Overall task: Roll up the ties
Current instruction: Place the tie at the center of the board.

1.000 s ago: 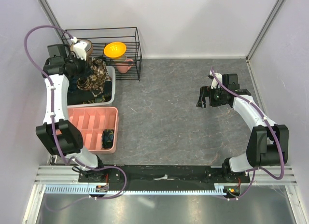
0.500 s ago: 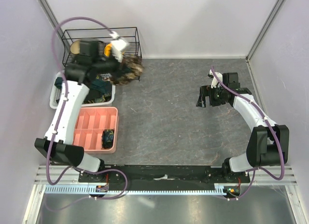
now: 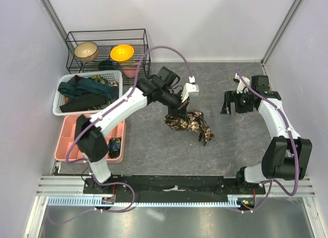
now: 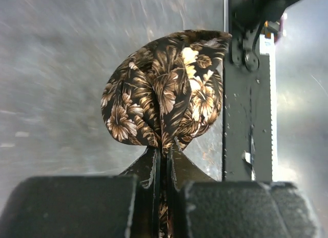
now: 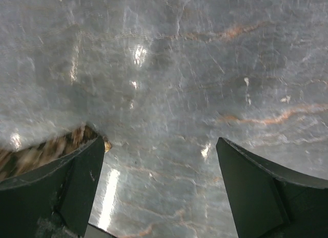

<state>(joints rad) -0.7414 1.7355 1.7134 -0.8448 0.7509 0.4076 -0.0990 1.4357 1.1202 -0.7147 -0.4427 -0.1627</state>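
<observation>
hanging in left gripper [image 4: 164, 153], brown tie [image 4: 164, 92], seemingly bunched

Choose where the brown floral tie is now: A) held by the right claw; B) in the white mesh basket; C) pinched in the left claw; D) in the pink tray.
C: the left claw is shut on the brown floral tie, while the right claw stands open and empty.

Grey veined tabletop [image 3: 154, 148]. In the far-left corner, black wire rack [image 3: 106, 31] with 2 bowls inside: tan bowl [image 3: 85, 51] on the left, orange bowl [image 3: 122, 53] on the right, pink vessel [image 3: 129, 70] just beside the latter. Along the left edge, white mesh basket [image 3: 57, 97]; toward the near-left corner, just beside it, pink compartment tray [image 3: 65, 140].
</observation>
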